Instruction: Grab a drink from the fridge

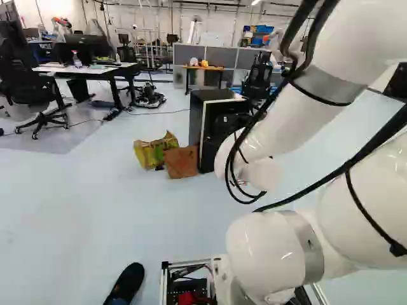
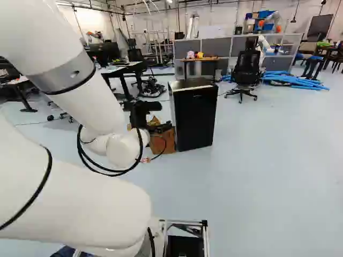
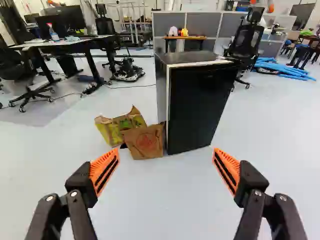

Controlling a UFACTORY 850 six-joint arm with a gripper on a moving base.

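Held the orange-padded black gripper [image 3: 166, 150] open and empty, well apart from the boxy black fridge [image 3: 161, 92], with its flat door [image 3: 200, 110] shut and any drink unfetched.

all views face the fridge [image 3: 197, 112], base behind the arm [image 2: 69, 198], wrist nearer.

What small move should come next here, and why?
I'd probably drive the base slightly forward toward the small, black, box-shaped fridge, with the black two-fingered gripper open. Its orange pads stand wide apart with nothing between them, a stretch of pale floor separates it from the fridge, and the flat black front door looks shut, so that must be reached first.
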